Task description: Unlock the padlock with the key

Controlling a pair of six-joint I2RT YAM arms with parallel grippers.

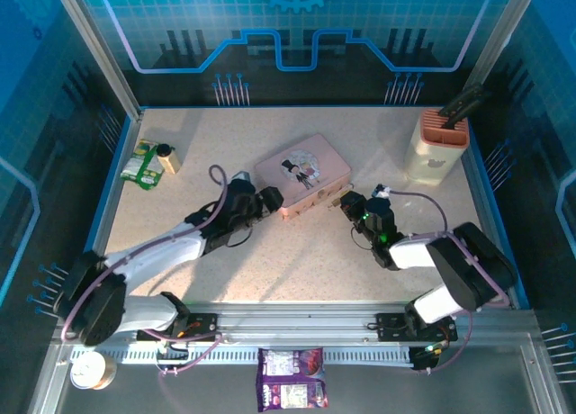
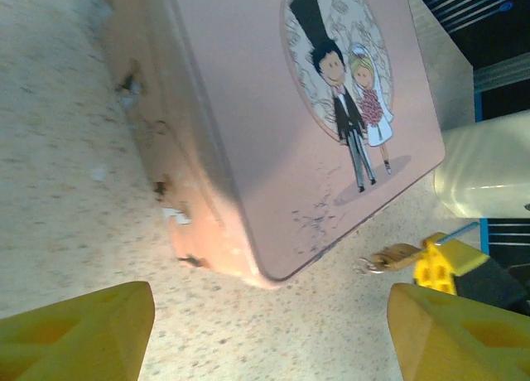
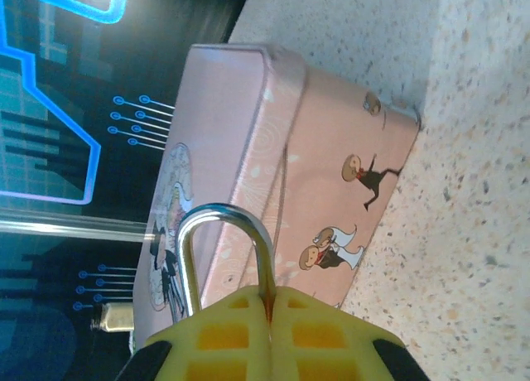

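I see the pink tin (image 1: pixel 301 173) as smooth painted metal with a soft sheen, the shackle of the padlock (image 3: pixel 222 209) just beside it as bright polished metal, and the table (image 1: pixel 297 261) under it as matt and speckled.

Left pincer (image 2: pixel 269 340) gapes wide; right pincer (image 3: pixel 269 311) clamped tight (both low).

The tiny brass padlock (image 3: pixel 263 261) has its body hidden between the right tool's (image 3: pixel 269 302) yellow pads (image 3: pixel 224 335), cut off at frame bottom.
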